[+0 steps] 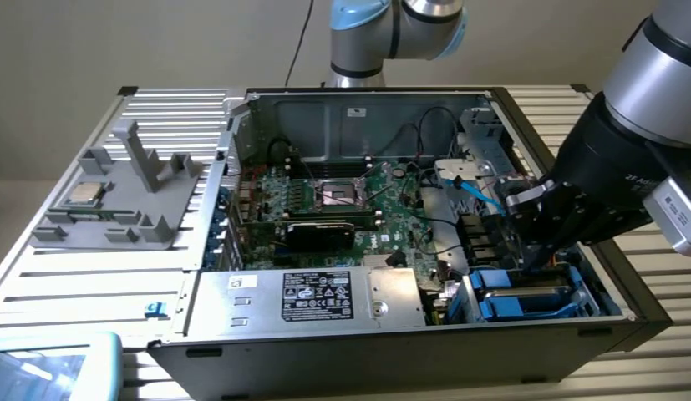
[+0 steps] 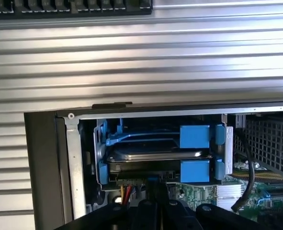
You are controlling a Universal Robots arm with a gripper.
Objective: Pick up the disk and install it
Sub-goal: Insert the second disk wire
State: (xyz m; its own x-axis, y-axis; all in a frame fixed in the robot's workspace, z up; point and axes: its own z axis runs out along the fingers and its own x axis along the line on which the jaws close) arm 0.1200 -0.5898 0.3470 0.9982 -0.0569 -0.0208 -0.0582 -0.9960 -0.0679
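Silver-grey flat hard disk (image 2: 155, 155) in blue plastic carrier, seated in open black computer case (image 1: 357, 368) corner bay; black fingers (image 1: 535, 255) shut, tips hidden, grip unclear.

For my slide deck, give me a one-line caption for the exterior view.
Robot arm's tool lowered into the open computer case, at the blue-framed disk in its corner drive bay.

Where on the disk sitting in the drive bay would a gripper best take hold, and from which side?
The disk stands on edge in its blue carrier inside the case's corner bay, walled in by the bay. The exposed end with the blue tabs and cable connector faces the motherboard, so the tabs look the likeliest grip, approached from above on that open side. The gripper hangs there, shut.
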